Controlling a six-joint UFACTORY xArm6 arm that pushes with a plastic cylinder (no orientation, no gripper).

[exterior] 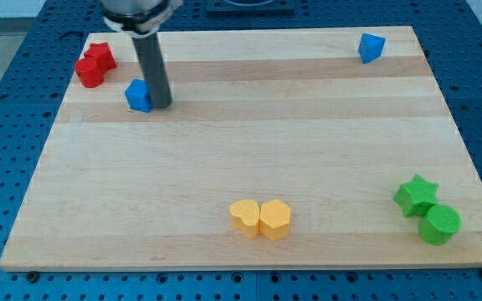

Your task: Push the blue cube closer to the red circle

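No jaws, just my tip pressed against blue cube, view's right side; red circle near, up-left on tabletop.

My rod's mount runs out of the view's top edge, so its upper part is cut off. My tip stands against the blue cube and hides its right side; I cannot tell whether they touch. The red circle covers part of the red block behind it, whose shape I cannot make out.
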